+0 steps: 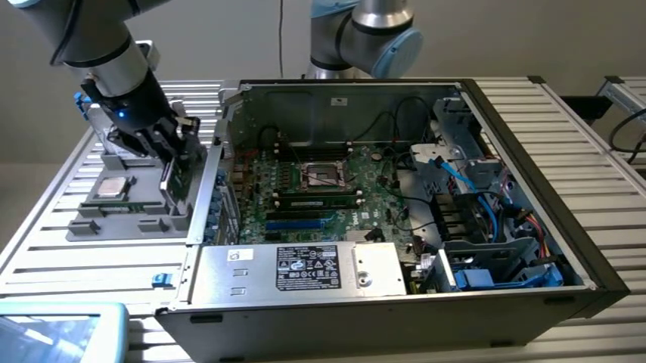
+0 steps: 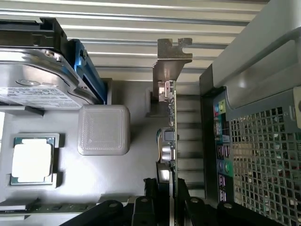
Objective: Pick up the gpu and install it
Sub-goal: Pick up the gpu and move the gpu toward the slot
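The tool (image 1: 174, 157) hangs in the upper left of the exterior view, over the grey parts tray (image 1: 141, 224) that lies on the slatted worktop (image 1: 91, 261) beside the open computer case (image 1: 528, 178). Its fingers are clamped on the gpu (image 1: 178, 185), which stands on edge below them. Its lower edge sits at the tray, and whether it touches cannot be made out.

In the wrist view the tool (image 2: 167, 184) grips the gpu (image 2: 170, 117), seen edge-on as a thin green strip; the cooler face is hidden. The card's silver bracket (image 2: 170, 61) points away from the fingers (image 2: 146, 207), whose bases are cut off at the frame edge. Beside the card lie the tray (image 2: 127, 179), a processor (image 2: 30, 161) in its recess and a hard drive (image 2: 33, 80) partly out of frame. On the other side is the case's perforated rear panel (image 2: 263, 155).

In the exterior view the arm (image 1: 101, 53) hides the tray's far corner.
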You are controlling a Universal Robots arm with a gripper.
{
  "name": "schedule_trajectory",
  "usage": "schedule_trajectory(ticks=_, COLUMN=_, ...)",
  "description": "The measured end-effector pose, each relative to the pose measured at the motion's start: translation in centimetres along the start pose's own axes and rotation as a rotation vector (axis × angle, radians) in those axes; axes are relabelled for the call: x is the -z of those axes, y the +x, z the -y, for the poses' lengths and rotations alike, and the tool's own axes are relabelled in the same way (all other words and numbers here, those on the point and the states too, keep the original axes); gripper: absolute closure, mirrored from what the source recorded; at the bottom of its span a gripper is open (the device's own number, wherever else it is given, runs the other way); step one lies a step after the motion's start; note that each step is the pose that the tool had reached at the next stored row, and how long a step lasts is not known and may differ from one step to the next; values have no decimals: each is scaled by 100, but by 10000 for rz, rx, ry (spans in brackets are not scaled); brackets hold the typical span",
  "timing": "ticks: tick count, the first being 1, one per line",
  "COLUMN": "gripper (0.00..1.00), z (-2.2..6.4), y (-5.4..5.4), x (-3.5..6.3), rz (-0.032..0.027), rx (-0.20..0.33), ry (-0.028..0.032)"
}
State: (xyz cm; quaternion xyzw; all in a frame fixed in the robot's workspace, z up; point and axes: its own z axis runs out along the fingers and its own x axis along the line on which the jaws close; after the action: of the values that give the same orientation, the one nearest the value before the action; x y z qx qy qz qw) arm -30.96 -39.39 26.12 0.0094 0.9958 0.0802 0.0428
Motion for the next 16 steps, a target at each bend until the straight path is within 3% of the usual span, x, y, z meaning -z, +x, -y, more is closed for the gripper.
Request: schedule_trajectory(ticks=16, gripper=72, z=18, y=-69, x=736, rz=-3, rx=-24, ry=1)
